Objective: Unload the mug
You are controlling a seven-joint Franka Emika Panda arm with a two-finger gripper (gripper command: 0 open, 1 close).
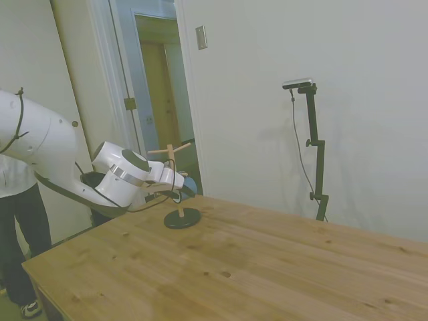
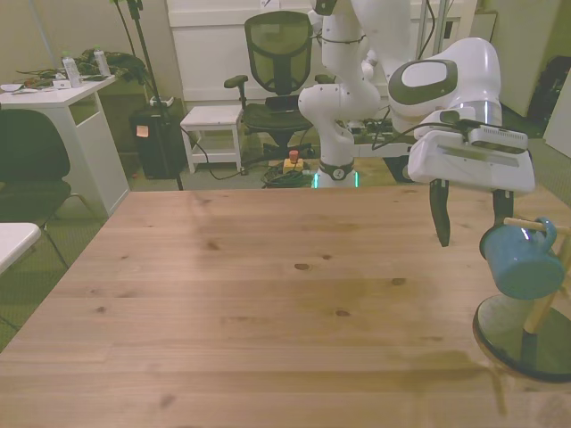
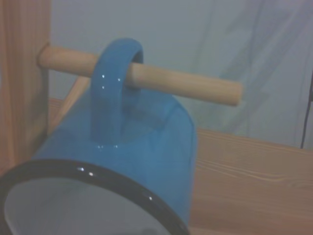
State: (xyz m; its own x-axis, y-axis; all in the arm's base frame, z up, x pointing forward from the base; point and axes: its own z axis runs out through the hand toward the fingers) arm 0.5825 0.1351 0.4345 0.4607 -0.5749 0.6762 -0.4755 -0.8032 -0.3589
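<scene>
Wooden table (image 2: pixel 268 294) carries the stand (image 2: pixel 535 343), where we see the mug (image 2: pixel 524 260) hanging by its handle on 1 peg (image 3: pixel 186 85), just below our gripper (image 2: pixel 470 223), jaws apart.

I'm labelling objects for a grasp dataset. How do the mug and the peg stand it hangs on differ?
The mug is glossy light blue with a white inside; the peg stand is bare wood on a dark round base. The mug hangs tilted off the table by its handle on a peg; the stand rests upright on the table. Both sit at the front view's right, by the gripper.
</scene>
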